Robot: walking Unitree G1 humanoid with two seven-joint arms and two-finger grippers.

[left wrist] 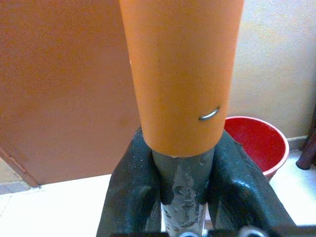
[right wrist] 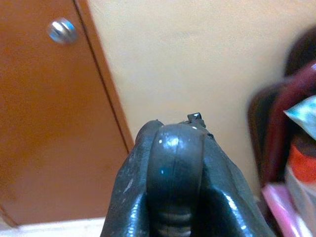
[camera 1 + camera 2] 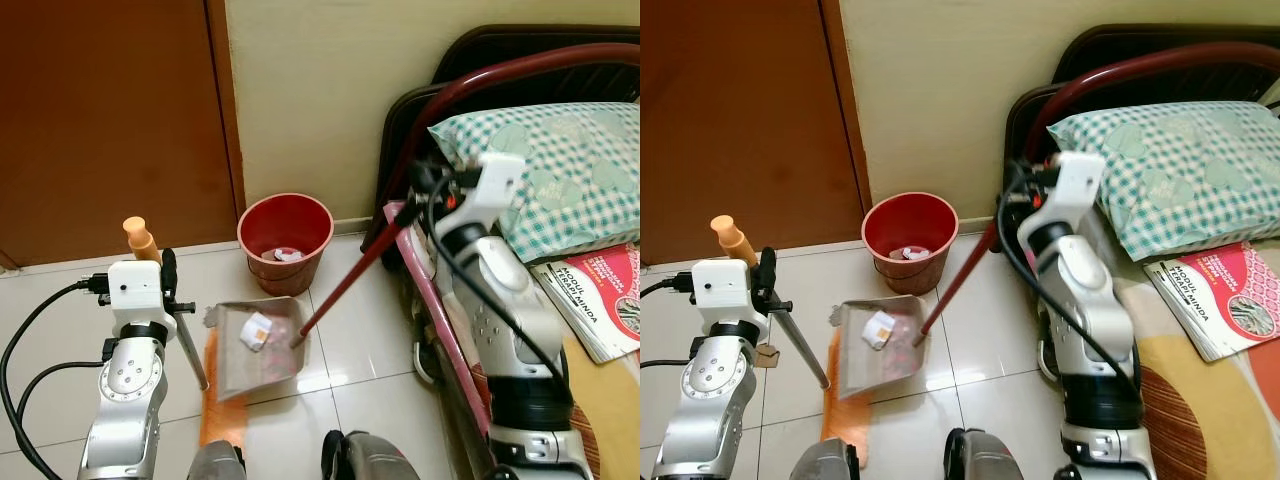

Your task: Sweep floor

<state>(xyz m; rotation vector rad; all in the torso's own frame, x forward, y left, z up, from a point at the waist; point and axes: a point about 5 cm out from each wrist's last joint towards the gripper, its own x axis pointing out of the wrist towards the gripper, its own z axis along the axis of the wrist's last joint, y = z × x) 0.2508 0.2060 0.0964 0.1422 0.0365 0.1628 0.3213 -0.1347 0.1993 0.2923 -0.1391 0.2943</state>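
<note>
A grey dustpan point(image 3: 245, 375) is held just above the tiled floor with a white scrap of paper point(image 3: 258, 330) and pinkish bits in it. The broom's thin metal handle point(image 3: 190, 345) rises to an orange cap point(image 3: 141, 238). My left gripper point(image 3: 165, 285) is shut on that handle just under the cap point(image 1: 180, 74), both fingers point(image 1: 133, 192) pressed against the grey rod. My right gripper point(image 3: 425, 195) is shut on the upper part of the dustpan's dark red stick point(image 3: 350, 280). The stick slants down so its lower end is fixed to the dustpan. In the right wrist view, the right gripper point(image 2: 175, 187) clamps the stick.
A red bucket point(image 3: 245, 225) with a little rubbish stands against the wall behind the dustpan. A brown door point(image 3: 110, 120) is at the left. On the right is a bed with a pink frame point(image 3: 440, 330), a checked pillow point(image 3: 560, 170) and a magazine point(image 3: 600, 300). My feet point(image 3: 360, 455) are just in front of the pan.
</note>
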